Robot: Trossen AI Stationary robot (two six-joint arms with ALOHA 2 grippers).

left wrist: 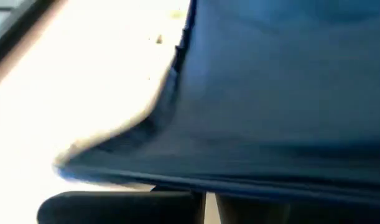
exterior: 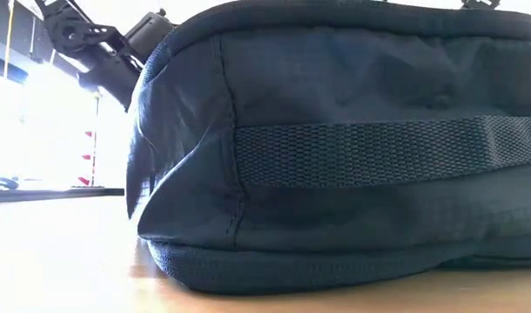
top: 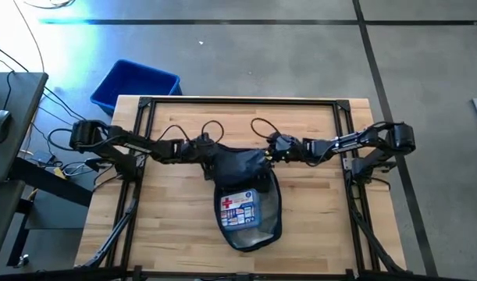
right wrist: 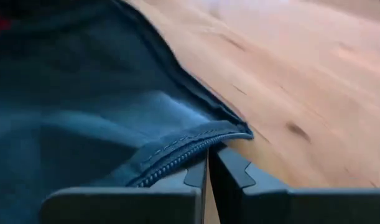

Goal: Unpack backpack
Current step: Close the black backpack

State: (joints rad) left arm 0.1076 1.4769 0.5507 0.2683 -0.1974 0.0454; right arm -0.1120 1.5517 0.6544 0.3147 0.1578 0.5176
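Backpack (top: 242, 176), dark navy, lies at the middle of the wooden table (top: 316, 226), its mouth turned toward the table's near edge in the high view. We see a clear pouch (top: 240, 209) with a red cross and printed packets inside, lying in that open mouth. We note the left gripper (top: 209, 150) at the bag's far left corner and the right gripper (top: 271, 150) at its far right corner, the two arms reaching in from opposite sides of the table. In the right wrist view we find the right gripper (right wrist: 207, 167) with its jaws closed together on the zippered edge of the bag, the stitched hem and zipper teeth running into the narrow slit between the fingers (right wrist: 239, 177). In the left wrist view navy fabric fills much of the field above the left gripper (left wrist: 205, 202); its jaws are likewise drawn together, with the bag's edge pressed against them, so we read a grip on the fabric. In the low view the bag's side (exterior: 352, 148), crossed by a webbing strap (exterior: 378, 148), blocks most of the scene, and an arm shows above its upper left. A blue bin (top: 135, 84) stands on the floor beyond the table's far left corner.
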